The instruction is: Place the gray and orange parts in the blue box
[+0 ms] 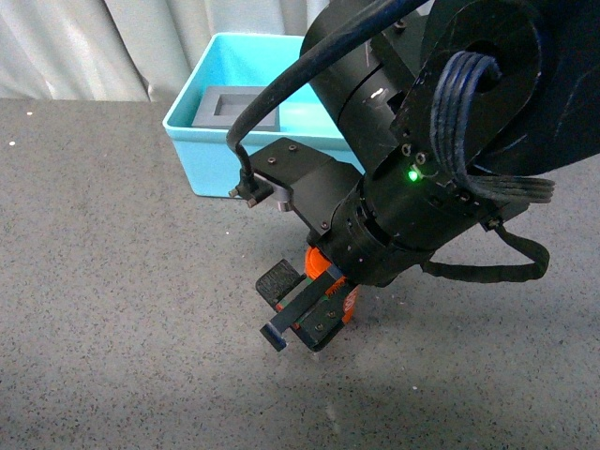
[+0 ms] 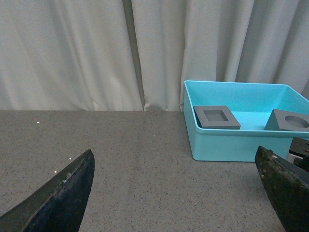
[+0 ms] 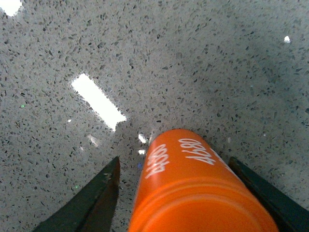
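On a speckled gray tabletop (image 1: 112,309) before a pale curtain (image 2: 72,48): blue box (image 1: 202,164) at the far side, already holding the square-hollowed cube (image 2: 216,117) and the round-hollowed cube (image 2: 289,121). Left to move: the orange cylinder (image 3: 193,193), on the near side, well apart from the box, between the jaws of the right gripper (image 1: 302,330), low over the table. Not yet pinched, merely bracketed. Long axis in line with the fingers, steeply tilted, lower end toward the table, print running lengthwise. Likely trouble: smooth round body slipping or swivelling in a loose grip during the lift, or clipping the box's near rim if carried low. Left gripper (image 2: 174,164) spread wide, empty, facing the box.
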